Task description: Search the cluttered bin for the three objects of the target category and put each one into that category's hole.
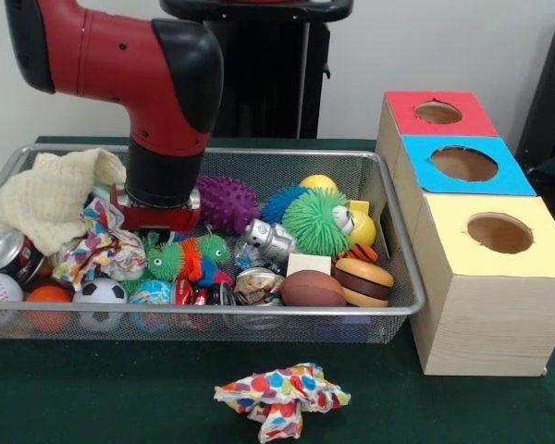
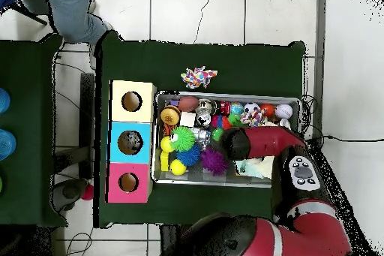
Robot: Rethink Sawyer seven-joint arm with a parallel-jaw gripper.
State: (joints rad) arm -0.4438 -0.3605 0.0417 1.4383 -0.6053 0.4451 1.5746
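1. Front view: the gripper (image 1: 157, 222) is down inside the wire basket (image 1: 402, 277), its red base just above the toys; its fingers are hidden, so how wide it stands cannot be told, nor whether it holds anything.
2. It sits beside a patterned cloth (image 1: 106, 245) and a purple spiky ball (image 1: 228, 203).
3. Overhead view: the arm (image 2: 259, 142) covers the gripper completely, while a person's leg (image 2: 75, 13) shows at the top edge.
4. The basket's long axis runs across the row of three boxes.
5. The blue box's hole (image 1: 463, 164) faces straight up, between the red and yellow boxes, beside the basket.
6. A second patterned cloth (image 1: 282, 396) lies on the table outside the basket.
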